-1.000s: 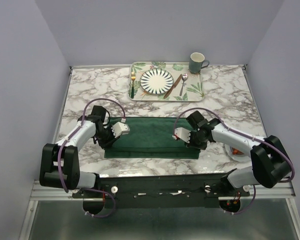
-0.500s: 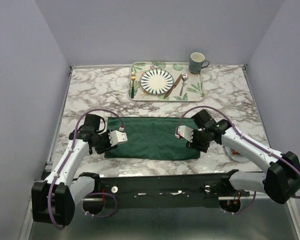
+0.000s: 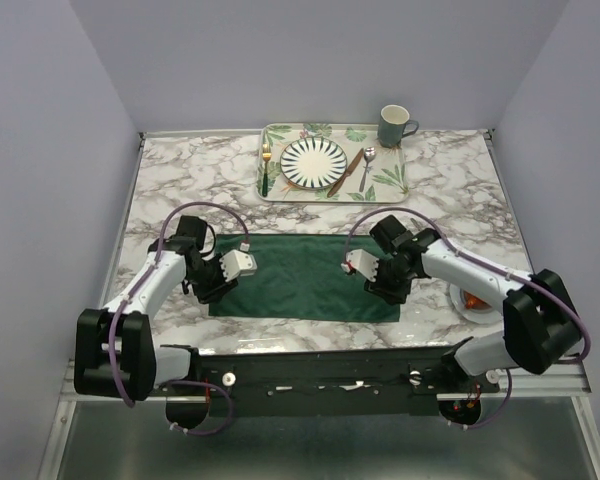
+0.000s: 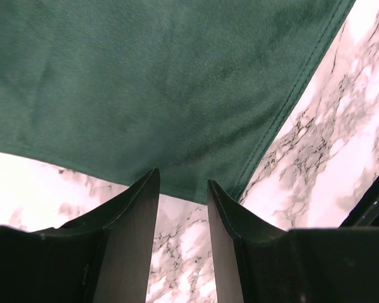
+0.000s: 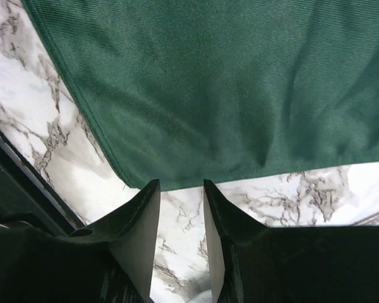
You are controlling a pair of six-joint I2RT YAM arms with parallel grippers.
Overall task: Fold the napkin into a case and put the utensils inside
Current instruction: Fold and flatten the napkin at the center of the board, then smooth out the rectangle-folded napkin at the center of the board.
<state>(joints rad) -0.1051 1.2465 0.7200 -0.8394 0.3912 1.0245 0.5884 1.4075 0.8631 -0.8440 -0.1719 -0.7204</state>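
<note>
The dark green napkin (image 3: 300,275) lies flat as a wide folded rectangle on the marble table. My left gripper (image 3: 213,283) is open and empty at its left end; in the left wrist view the gripper (image 4: 183,182) has its tips at the cloth's hem (image 4: 177,126), near a corner. My right gripper (image 3: 385,283) is open and empty at the right end; in the right wrist view the gripper (image 5: 180,184) sits just off the cloth's edge (image 5: 208,113). The gold fork (image 3: 266,165), copper-brown knife (image 3: 347,172) and silver spoon (image 3: 366,168) lie on the tray beside the striped plate (image 3: 314,163).
The leaf-patterned tray (image 3: 388,186) stands at the back centre with a green mug (image 3: 394,126) at its right corner. A small white dish with something orange (image 3: 470,300) sits under the right arm. The table's near edge is close below the napkin.
My left gripper stayed at the napkin's left end. My right gripper shifted slightly left. The napkin's top layer has moved forward to the front edge.
</note>
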